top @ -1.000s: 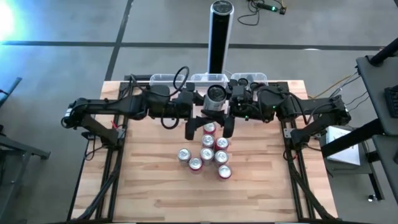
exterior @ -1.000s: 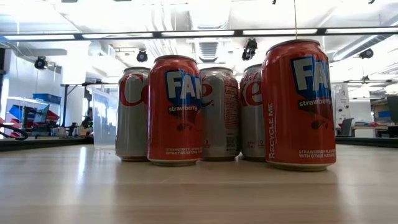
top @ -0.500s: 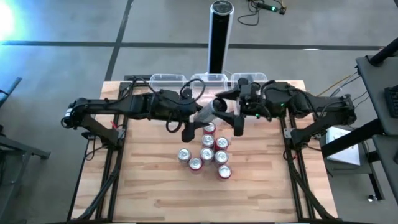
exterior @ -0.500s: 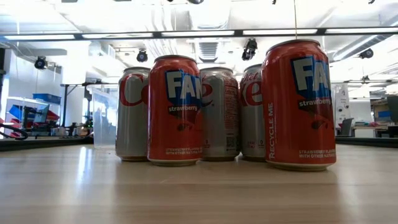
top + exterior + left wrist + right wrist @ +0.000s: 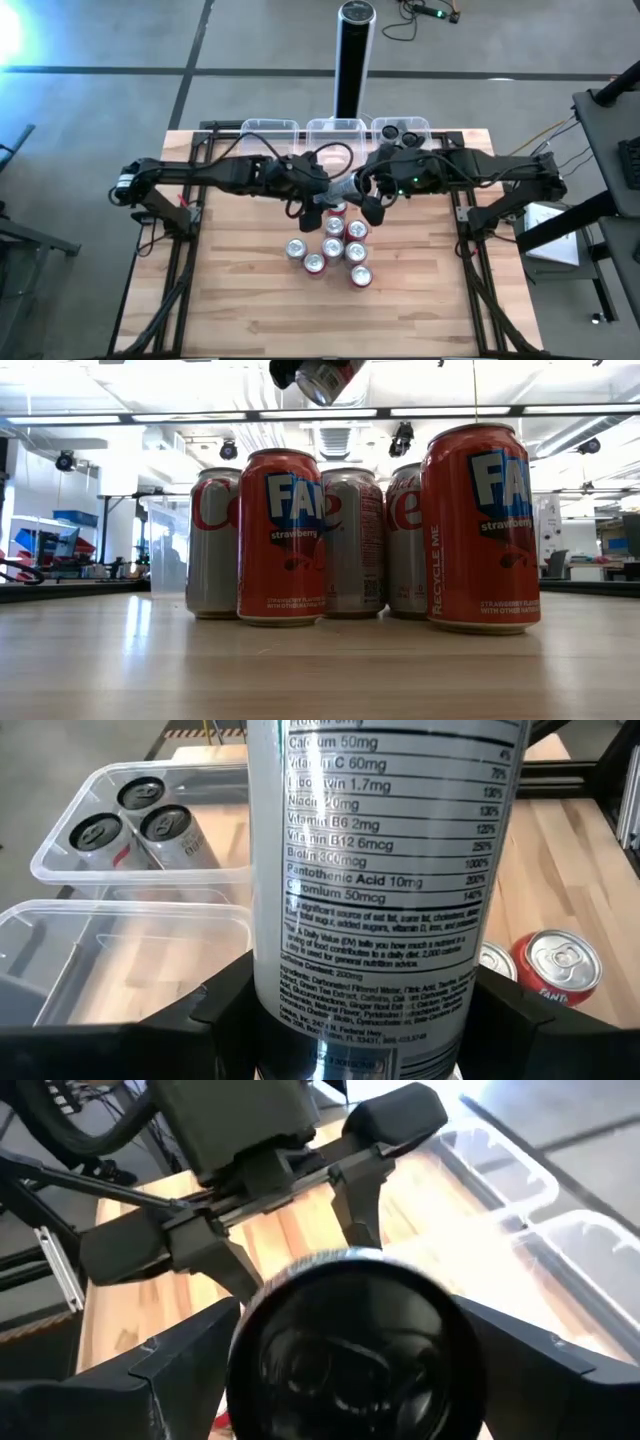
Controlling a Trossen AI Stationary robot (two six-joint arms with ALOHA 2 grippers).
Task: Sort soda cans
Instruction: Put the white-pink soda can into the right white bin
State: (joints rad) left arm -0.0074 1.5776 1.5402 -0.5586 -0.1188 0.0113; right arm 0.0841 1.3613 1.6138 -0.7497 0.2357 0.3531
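A slim silver soda can [image 5: 343,190] with printed nutrition text hangs in the air over the far end of a cluster of several red and silver soda cans [image 5: 335,247] standing on the wooden table. My left gripper [image 5: 316,208] comes in from the left and is shut on the can [image 5: 370,870]. My right gripper [image 5: 372,207] comes in from the right and is open, its fingers [image 5: 150,1370] on either side of the can's round end [image 5: 350,1340]. The low view shows the raised can [image 5: 322,375] tilted above the standing cans [image 5: 283,535]. My left gripper pinches the silver can's round side wall [image 5: 300,1010] between its two fingers, close to one end of the can. The fingers lie across the can and slant down from the table's left. The can is tilted and lifted clear of the table. My right gripper: I cannot tell whether its fingers touch the can's end.
Three clear plastic bins [image 5: 335,127] line the table's far edge. The right one [image 5: 401,128] holds dark-topped cans [image 5: 130,815]; the one beside it [image 5: 100,950] shows nothing inside. A tall black-and-silver post [image 5: 352,60] stands beyond the far edge. The table's near third is bare wood [image 5: 300,320].
Both grippers have tipped downward and sunk toward the cluster of standing cans. The silver can between them has gone from nearly upright to tilted and has come down with them, so that it now shows at the top of the low view.
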